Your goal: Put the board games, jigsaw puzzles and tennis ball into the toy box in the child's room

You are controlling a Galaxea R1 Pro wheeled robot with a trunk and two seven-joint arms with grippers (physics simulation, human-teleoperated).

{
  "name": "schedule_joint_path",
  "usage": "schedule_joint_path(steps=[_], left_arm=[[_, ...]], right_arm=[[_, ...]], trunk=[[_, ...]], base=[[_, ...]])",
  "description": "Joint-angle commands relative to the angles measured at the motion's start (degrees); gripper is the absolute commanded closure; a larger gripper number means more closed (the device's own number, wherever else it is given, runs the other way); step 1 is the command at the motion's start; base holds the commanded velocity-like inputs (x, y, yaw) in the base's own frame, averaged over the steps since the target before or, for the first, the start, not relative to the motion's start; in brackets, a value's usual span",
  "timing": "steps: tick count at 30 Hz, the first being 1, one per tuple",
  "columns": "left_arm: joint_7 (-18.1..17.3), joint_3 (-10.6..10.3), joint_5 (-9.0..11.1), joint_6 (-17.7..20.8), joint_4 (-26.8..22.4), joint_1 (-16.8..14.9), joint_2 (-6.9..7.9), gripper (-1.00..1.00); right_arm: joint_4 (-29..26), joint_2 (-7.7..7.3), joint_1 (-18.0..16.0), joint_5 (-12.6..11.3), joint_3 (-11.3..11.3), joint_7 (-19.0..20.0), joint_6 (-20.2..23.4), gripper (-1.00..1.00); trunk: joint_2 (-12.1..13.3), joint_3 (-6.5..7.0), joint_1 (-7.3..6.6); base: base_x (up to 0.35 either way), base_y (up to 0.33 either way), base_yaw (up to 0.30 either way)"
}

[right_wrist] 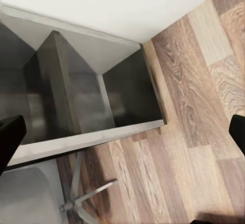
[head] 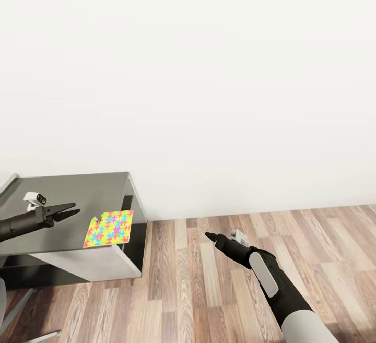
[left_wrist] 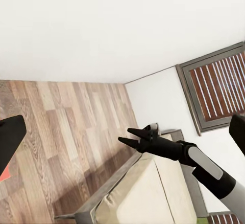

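Observation:
One jigsaw puzzle, a bright yellow, pink, green and blue sheet, lies at the front right corner of the table's low dark grey side unit. My left gripper hovers open just left of the puzzle, a short gap away, holding nothing. My right gripper hangs open and empty over the wooden floor, right of the unit; the left wrist view shows it with its jaws apart. In that same view the bed with its beige mattress lies beyond it. The toy box, board games and tennis ball are out of view.
A bare white wall fills the upper head view. The side unit's open dark shelf faces the wood floor. A grey chair seat and its star base stand beside the unit. A shuttered window is near the bed.

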Motion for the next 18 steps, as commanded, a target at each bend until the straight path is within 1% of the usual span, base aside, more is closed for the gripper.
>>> schedule_joint_path(steps=[1, 18], left_arm=[[-0.2, -0.3, 0.4, 0.6, 0.0, -0.1, 0.08, -1.0], [-0.2, -0.4, 0.4, 0.6, 0.1, -0.1, 0.08, -1.0]], right_arm=[[0.0, 0.01, 0.0, -0.1, -0.1, 0.0, 0.2, -1.0], [0.0, 0.01, 0.0, -0.1, -0.1, 0.0, 0.2, -1.0]], trunk=[[-0.1, 0.0, 0.04], [-0.1, 1.62, 0.04]], base=[[0.0, 0.0, 0.0], [0.0, 0.0, 0.0]])
